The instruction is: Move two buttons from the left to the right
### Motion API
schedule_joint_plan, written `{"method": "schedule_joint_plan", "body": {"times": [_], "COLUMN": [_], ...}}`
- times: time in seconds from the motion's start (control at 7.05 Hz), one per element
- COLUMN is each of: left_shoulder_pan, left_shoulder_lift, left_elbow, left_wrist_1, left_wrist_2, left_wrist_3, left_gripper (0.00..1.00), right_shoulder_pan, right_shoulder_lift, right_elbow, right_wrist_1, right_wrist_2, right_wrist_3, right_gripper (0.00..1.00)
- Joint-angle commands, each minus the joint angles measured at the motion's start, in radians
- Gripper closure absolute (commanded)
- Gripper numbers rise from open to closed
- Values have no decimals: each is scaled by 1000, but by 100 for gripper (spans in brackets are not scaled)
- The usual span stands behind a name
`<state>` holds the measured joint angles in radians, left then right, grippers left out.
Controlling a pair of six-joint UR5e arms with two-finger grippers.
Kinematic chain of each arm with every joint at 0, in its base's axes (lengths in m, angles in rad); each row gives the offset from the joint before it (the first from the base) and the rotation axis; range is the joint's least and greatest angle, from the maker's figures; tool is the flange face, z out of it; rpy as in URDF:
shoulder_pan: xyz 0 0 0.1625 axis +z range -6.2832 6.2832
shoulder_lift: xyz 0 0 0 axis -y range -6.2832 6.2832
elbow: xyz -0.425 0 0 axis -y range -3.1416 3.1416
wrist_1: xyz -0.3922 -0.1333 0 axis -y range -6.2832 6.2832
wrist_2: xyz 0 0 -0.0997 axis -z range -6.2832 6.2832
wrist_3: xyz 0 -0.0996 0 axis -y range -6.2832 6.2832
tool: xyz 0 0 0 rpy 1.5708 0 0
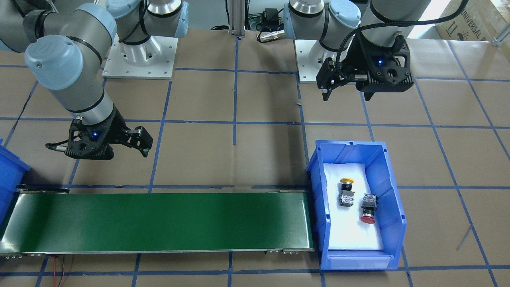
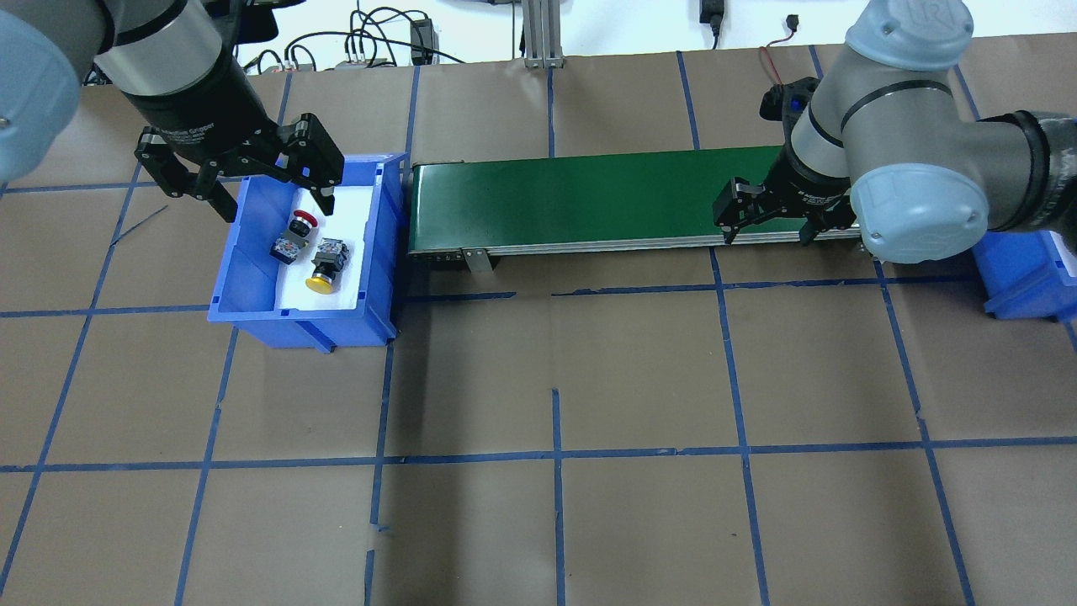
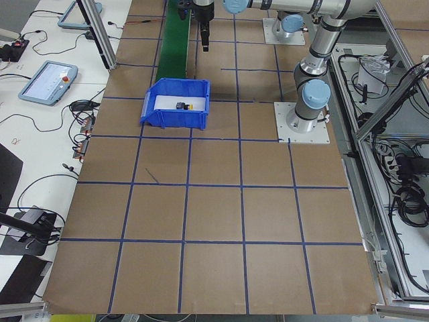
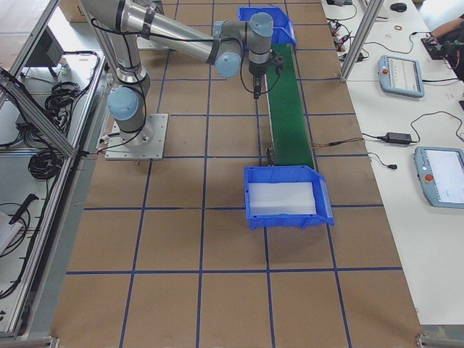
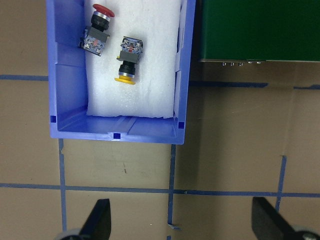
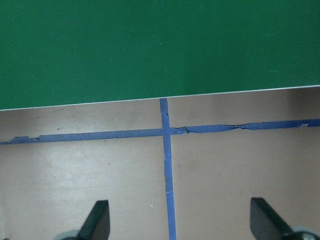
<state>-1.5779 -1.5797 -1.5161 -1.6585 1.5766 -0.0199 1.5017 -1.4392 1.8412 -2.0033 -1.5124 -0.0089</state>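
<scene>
The yellow button [image 1: 346, 191] and the red button [image 1: 367, 210] lie on their sides, close together, on white foam in a blue bin [image 1: 350, 145]. They also show in the overhead view, the red button [image 2: 294, 236] and the yellow button [image 2: 324, 265], and in the left wrist view, the red button [image 5: 97, 27] and the yellow button [image 5: 127, 60]. My left gripper [image 2: 273, 202] hangs open and empty above the bin's robot-side edge. My right gripper [image 2: 767, 234] hangs open and empty over the table on the robot's side of the green conveyor belt [image 2: 589, 198].
The conveyor belt [image 1: 159, 219] runs from the bin with the buttons to a second blue bin [image 2: 1022, 269] at the robot's right. That bin [image 4: 286, 217] holds only white foam. Brown paper with blue tape lines covers the table [image 2: 555, 379].
</scene>
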Motion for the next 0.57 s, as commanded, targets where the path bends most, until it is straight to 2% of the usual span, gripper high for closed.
{"method": "schedule_joint_plan", "body": {"times": [0.0,0.43], "left_shoulder_pan": [2,9], "left_shoulder_lift": [-3,-3], "left_elbow": [-1,-6], "left_wrist_1": [0,0], "left_wrist_2": [-6,-1], "left_wrist_3": [18,21], "left_gripper": [0,0], "right_shoulder_pan": [0,-5], "right_shoulder_lift": [8,11], "right_elbow": [0,0], "right_wrist_1": [-11,-3], "right_wrist_2": [6,6], "right_wrist_3": [4,4], "right_gripper": [0,0]}}
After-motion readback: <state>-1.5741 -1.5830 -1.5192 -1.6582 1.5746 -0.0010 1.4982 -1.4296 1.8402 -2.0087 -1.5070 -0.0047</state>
